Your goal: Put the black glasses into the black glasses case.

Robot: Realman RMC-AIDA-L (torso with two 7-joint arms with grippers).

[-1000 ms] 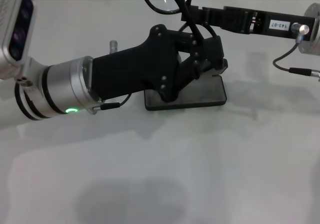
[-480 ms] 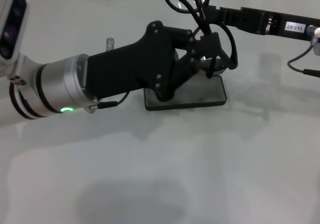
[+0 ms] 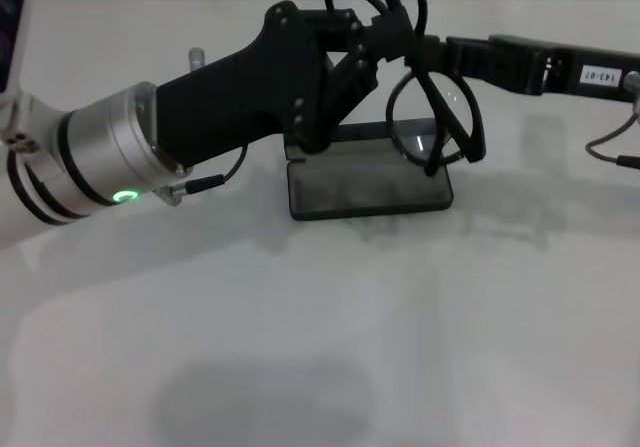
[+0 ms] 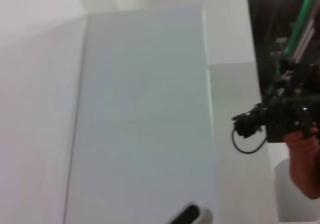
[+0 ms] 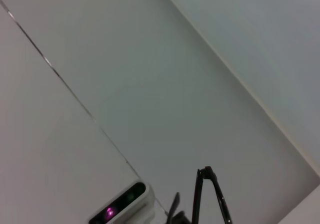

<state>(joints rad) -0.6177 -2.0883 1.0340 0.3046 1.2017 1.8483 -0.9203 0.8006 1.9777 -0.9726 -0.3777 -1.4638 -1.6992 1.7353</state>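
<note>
Here the right gripper [image 3: 425, 52], reaching in from the right side, pinches the glasses [image 3: 437, 117] at the frame, apparently, so they hang over the open case [image 3: 368, 185]; the left gripper [image 3: 385, 37] crowds alongside, its grip unclear.

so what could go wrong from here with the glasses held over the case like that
1. The black glasses hang in the air above the black glasses case, with the temple arms sticking out. They could catch on the case rim or land askew.
2. The left end effector and the right end effector meet at the frame, so the thin frame could bend or the two could collide.
3. How securely the frame is gripped cannot be seen, so it might slip.
</note>
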